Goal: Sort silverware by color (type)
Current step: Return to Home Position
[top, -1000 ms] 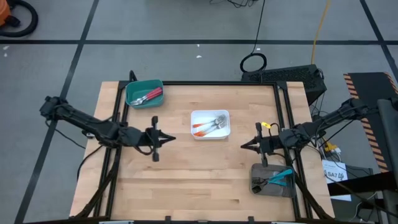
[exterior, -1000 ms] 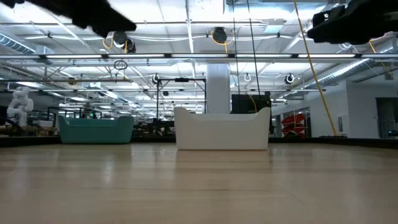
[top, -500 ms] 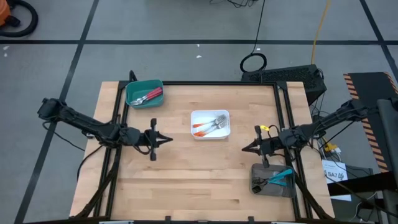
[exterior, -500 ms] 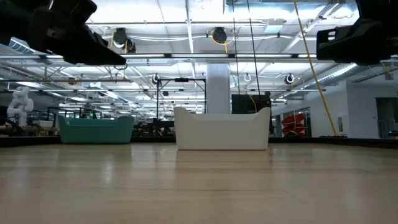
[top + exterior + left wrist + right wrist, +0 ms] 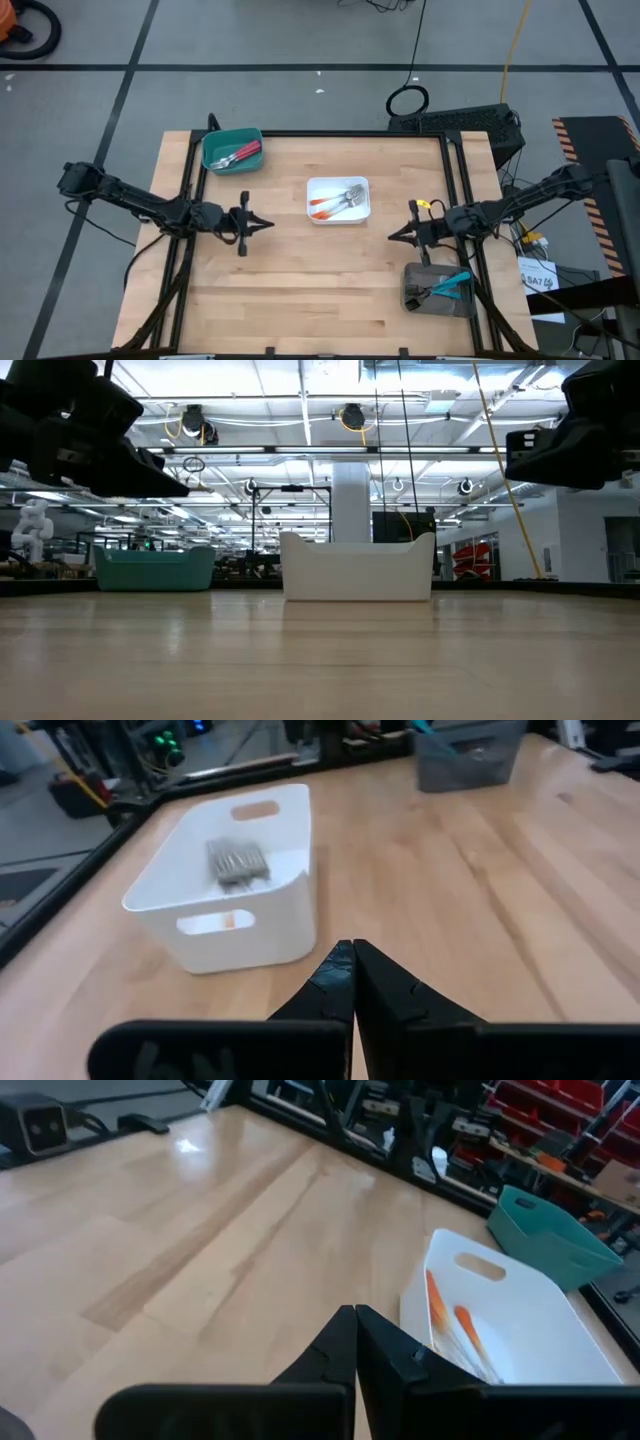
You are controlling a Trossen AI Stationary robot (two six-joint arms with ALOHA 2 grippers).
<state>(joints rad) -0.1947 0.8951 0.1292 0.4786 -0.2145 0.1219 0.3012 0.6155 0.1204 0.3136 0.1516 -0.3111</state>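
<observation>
Wooden table (image 5: 300, 290) | left claw (image 5: 268, 224) closed | right claw (image 5: 391, 237) closed | forks (image 5: 330, 205) in 3 trays (image 5: 338, 181)

on table (image 5: 300, 285): back-left tray (image 5: 230, 131); centre tray (image 5: 338, 181); front-right tray (image 5: 415, 280) | forks (image 5: 335, 203) lying in each

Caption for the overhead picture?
Red forks in teal tray, orange forks in white tray, blue forks in grey tray; left claw, right claw shut.

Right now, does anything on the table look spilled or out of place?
Nothing stands out: red forks lie in the teal tray, orange forks in the white tray, blue forks in the grey tray.
</observation>
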